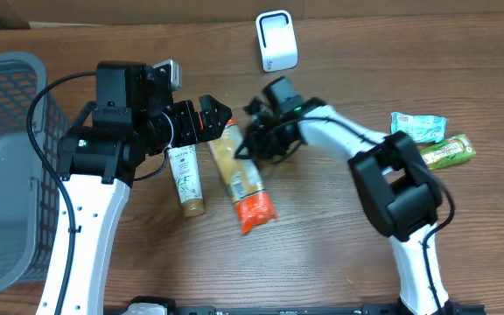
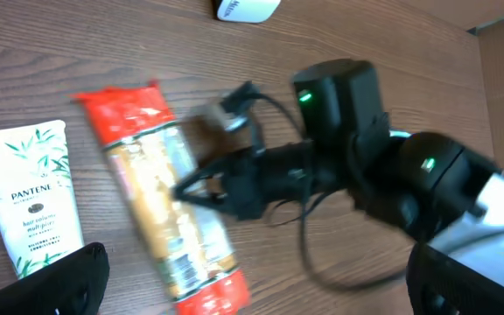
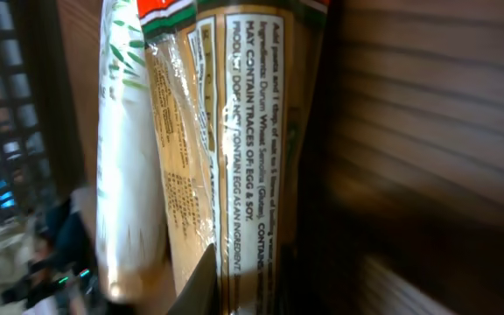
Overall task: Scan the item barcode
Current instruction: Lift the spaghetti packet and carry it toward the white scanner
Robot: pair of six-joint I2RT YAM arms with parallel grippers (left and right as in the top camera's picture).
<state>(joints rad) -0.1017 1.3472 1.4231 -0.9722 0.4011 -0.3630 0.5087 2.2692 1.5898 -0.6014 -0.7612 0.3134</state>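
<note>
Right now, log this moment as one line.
left gripper: open, near Pantene tube | right gripper: shut on pasta packet | pasta packet: lying on table | scan: not yet done

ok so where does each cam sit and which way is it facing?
Overhead: fixed above the table, looking straight down; shows left arm, right arm, basket, scanner.
Left wrist: on the left arm, angled down across pack and tube toward the right end effector; own fingers at the bottom edge.
Right wrist: close on the pack's ingredient label, tube alongside; probably own finger, a dark wedge below.
Shared: pack and tube appear in all three.
</note>
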